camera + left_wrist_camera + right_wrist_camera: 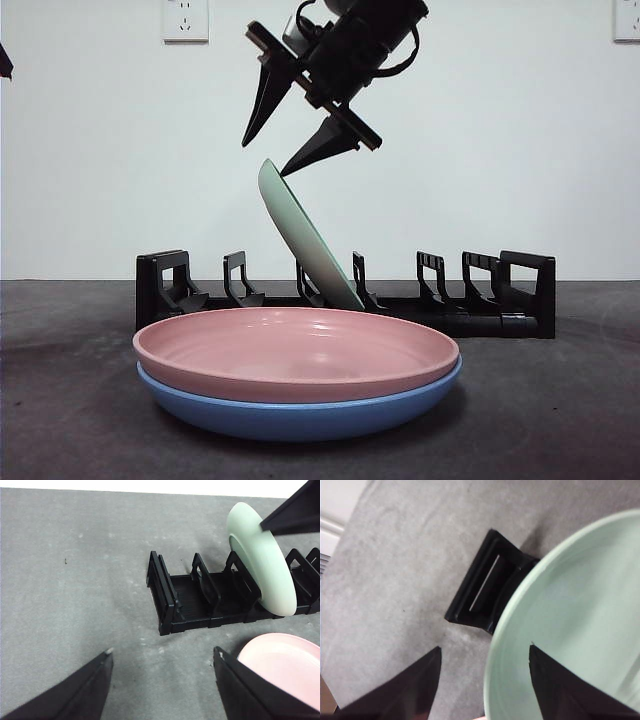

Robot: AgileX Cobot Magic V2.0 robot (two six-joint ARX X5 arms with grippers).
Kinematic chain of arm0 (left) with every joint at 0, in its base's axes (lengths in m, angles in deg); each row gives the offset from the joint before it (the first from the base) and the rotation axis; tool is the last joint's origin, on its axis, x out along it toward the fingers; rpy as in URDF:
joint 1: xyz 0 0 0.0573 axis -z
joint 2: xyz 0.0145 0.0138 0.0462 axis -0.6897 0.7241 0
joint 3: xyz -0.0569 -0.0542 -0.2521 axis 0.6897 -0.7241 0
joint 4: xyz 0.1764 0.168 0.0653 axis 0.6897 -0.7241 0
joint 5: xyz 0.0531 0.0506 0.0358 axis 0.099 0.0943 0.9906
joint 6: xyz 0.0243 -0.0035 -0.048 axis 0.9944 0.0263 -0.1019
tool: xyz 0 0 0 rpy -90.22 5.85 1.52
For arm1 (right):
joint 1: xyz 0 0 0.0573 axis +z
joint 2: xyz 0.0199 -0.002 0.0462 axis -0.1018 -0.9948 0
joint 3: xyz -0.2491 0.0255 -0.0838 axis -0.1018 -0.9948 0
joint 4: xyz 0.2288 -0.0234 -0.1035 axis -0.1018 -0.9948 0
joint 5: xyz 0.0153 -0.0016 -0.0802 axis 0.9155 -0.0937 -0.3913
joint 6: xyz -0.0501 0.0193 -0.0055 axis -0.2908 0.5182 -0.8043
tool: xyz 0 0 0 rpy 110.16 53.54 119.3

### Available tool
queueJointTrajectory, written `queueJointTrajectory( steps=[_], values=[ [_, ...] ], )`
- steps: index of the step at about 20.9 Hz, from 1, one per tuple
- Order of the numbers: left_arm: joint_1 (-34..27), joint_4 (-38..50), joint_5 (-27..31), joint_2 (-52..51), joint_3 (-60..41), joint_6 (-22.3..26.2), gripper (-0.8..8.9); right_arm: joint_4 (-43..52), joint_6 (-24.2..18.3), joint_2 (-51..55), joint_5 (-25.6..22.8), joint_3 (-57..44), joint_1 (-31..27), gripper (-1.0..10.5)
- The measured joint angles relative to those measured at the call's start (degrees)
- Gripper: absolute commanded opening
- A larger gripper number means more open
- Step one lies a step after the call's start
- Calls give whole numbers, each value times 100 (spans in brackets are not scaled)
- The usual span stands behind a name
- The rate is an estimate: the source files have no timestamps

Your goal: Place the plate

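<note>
Right gripper (282, 135) hangs above the top rim of the pale green round plate (305, 240), jaws spread and, as far as the front view shows, one tip just at the rim without pinching it. The plate stands tilted in a middle slot of the black plastic slotted dish rack (470, 300), lower edge down between the dividers, upper edge leaning toward the rack's end post. Judgement: the plate is about to be picked up; to go well, the right gripper should close on the rim, then lift the plate up clear of its slot. Left gripper (162, 677) waits over the grey table (75, 590), jaws apart, holding nothing. In front of the rack sits a pink shallow plate (295, 350) stacked in a blue shallow plate (300, 415); their rims lie near the rack's base, so room is tight low down. Open room lies above the rack.
</note>
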Motion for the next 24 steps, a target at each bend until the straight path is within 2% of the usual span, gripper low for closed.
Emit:
queueJointTrajectory(
  steps=[7,14,19,24],
  values=[
    [0,0,0,0,0,0,320,-7,0,-17,-190,0,98,10],
    [0,-2,0,0,0,0,320,-66,44,-11,-205,0,116,11],
    [0,0,0,0,0,0,320,-72,20,557,240,-2,122,11],
    [0,2,0,0,0,0,320,-452,-334,1132,295,7,319,11]
  ],
)
